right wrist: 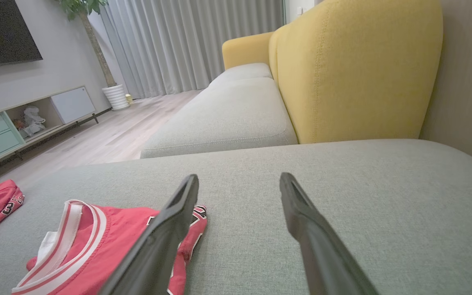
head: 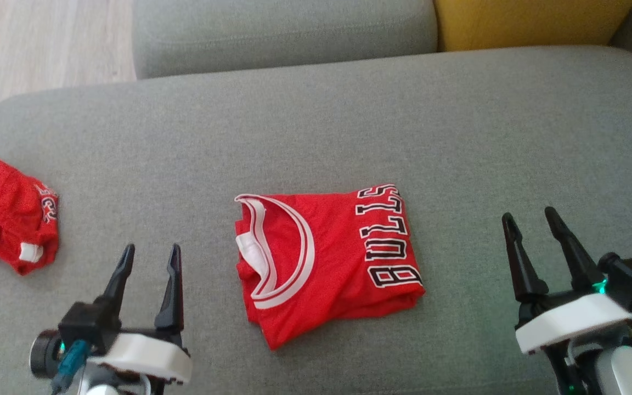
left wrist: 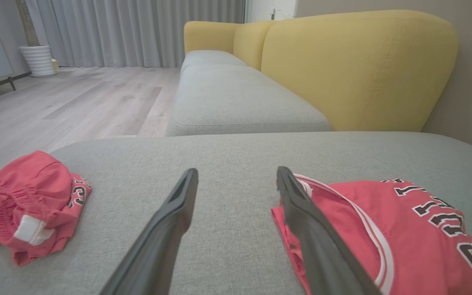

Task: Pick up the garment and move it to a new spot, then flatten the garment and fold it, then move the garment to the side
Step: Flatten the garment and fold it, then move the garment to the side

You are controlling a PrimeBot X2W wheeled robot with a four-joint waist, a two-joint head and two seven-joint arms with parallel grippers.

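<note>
The garment (head: 327,255), a red jersey with white trim and "BULLS" lettering, lies folded into a rough square on the grey sofa cushion (head: 349,126), in the middle of the head view. It also shows in the left wrist view (left wrist: 383,229) at lower right and in the right wrist view (right wrist: 109,241) at lower left. My left gripper (head: 150,257) hovers open to the jersey's left, holding nothing. My right gripper (head: 530,216) stands open well to its right, also empty. In each wrist view the two dark fingers (left wrist: 170,221) (right wrist: 305,221) are spread apart with bare cushion between them.
Crumpled red shorts (head: 6,214) lie at the cushion's left edge, also seen in the left wrist view (left wrist: 23,205). A yellow backrest (head: 530,22) rises at the far right, a second grey seat cushion (head: 283,33) lies beyond, and wooden floor (head: 36,38) is at the far left.
</note>
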